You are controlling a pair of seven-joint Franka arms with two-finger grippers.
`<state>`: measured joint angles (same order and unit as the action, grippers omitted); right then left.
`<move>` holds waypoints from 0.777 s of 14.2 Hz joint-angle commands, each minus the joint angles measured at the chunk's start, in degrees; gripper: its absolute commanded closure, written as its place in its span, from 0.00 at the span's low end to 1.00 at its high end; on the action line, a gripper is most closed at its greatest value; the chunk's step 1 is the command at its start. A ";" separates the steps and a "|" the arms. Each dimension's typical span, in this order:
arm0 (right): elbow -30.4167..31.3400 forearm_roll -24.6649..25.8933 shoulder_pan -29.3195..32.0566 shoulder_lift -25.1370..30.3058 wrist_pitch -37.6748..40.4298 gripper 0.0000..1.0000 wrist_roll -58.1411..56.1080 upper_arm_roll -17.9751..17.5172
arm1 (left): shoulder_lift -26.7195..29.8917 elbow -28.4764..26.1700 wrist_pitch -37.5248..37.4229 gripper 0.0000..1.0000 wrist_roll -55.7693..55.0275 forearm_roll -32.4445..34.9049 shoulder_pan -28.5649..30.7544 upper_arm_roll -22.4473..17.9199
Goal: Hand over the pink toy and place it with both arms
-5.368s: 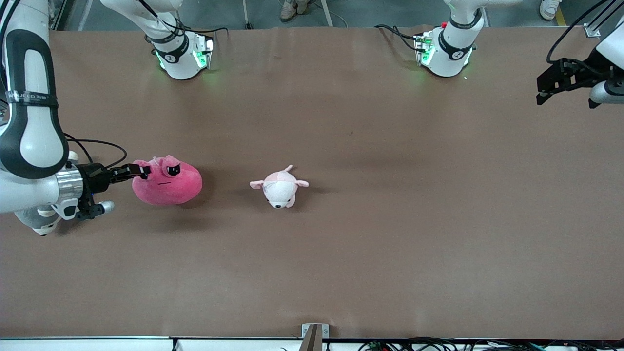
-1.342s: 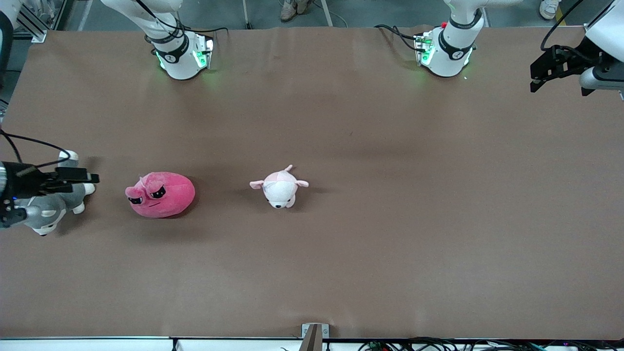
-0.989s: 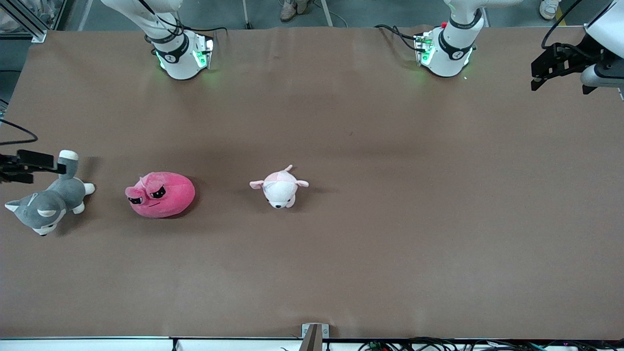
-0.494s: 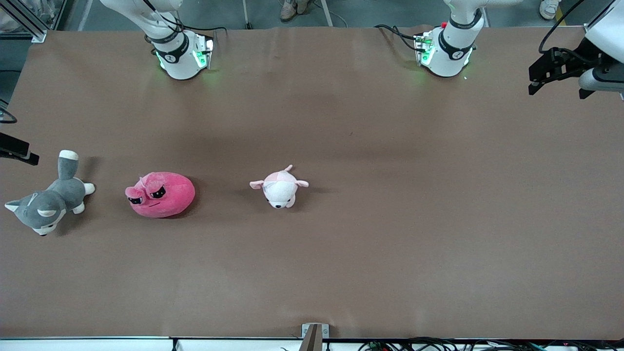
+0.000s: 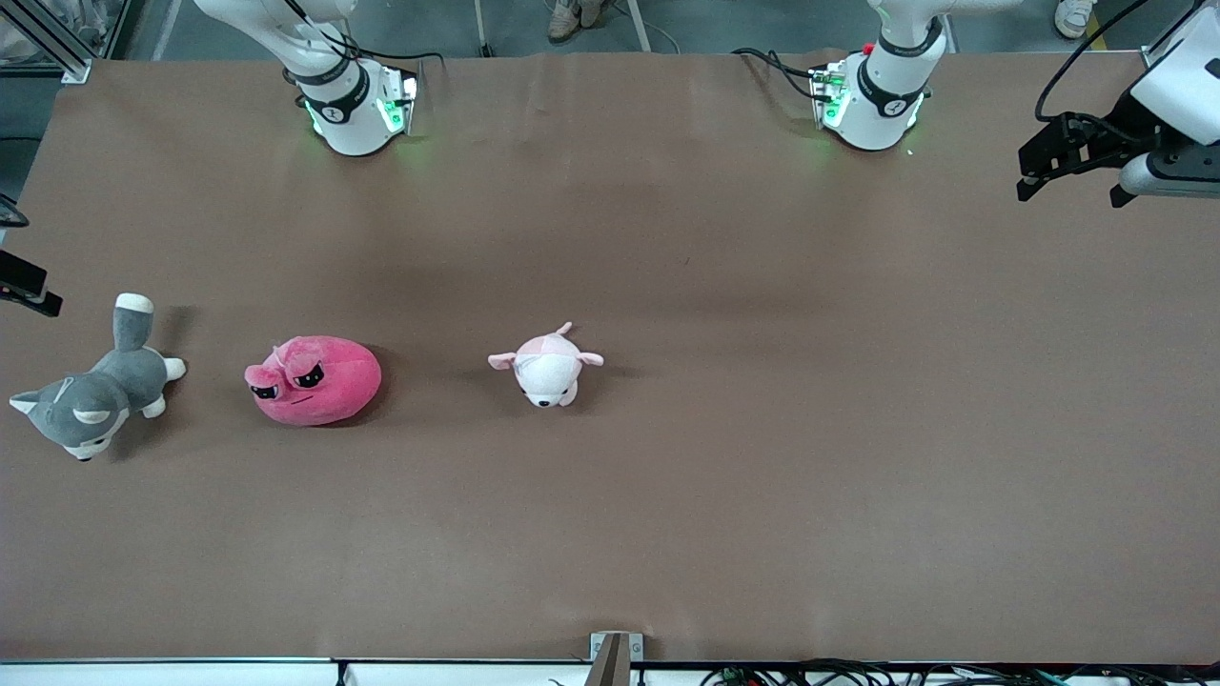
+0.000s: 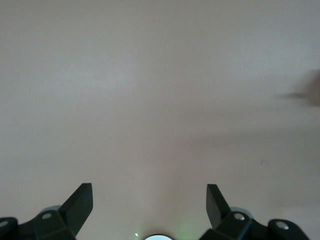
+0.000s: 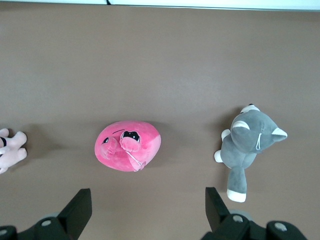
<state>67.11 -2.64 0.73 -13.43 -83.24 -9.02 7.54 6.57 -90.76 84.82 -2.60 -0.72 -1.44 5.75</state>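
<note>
Pink toy [image 5: 315, 381]: on the table [image 5: 667, 495], toward the right arm's end, free of both grippers; angry eyes turned toward the front camera; also seen from above at [image 7: 128, 145], lying below and ahead of the right gripper's fingertips.

Right gripper [image 7: 148, 202]: up in the air at the edge of the table at the right arm's end, only its tip in the front view [image 5: 24, 286]; fingers spread wide, nothing between them; both black fingers [image 7: 80, 207] framing bare table short of the pink toy.

Left gripper [image 5: 1034, 171]: up over the left arm's end of the table, well apart from every toy; fingers wide apart, empty; in the wrist view [image 6: 150, 202] only plain brown table under it.

Grey dog [image 5: 91, 400]: on the table beside the pink toy, closer to the right gripper than the pink toy; lying on its side, white-tipped tail pointing away from the front camera; also at [image 7: 247, 145].

Pale plush [image 5: 546, 367]: on the table beside the pink toy, toward the left arm's end, apart from it; only a corner of it at the edge of the right wrist view [image 7: 10, 150].

Arm bases: right [image 5: 348, 105], left [image 5: 877, 100], green lights on at both.
</note>
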 commanded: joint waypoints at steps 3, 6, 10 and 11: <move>8.37 0.62 2.50 6.57 -5.08 0.00 2.16 -3.14 | 1.96 -1.88 1.05 0.00 -4.60 -1.48 0.47 -0.04; 15.84 0.71 4.72 11.40 -9.65 0.00 2.25 -5.43 | 1.78 -1.88 1.05 0.00 -4.52 -1.48 0.47 -0.04; 16.38 0.88 3.32 12.03 -7.11 0.00 7.18 -5.52 | 1.61 -1.71 0.96 0.00 -4.08 -1.48 0.47 -0.04; 16.38 1.06 3.05 12.20 -6.85 0.00 6.74 -5.52 | 1.61 -1.53 0.79 0.00 -3.99 -1.48 0.56 -0.04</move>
<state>80.96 -2.64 4.06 -3.46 -90.01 -3.75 2.80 7.15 -91.62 85.12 -6.82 -1.03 -1.42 5.71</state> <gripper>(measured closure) 0.000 0.000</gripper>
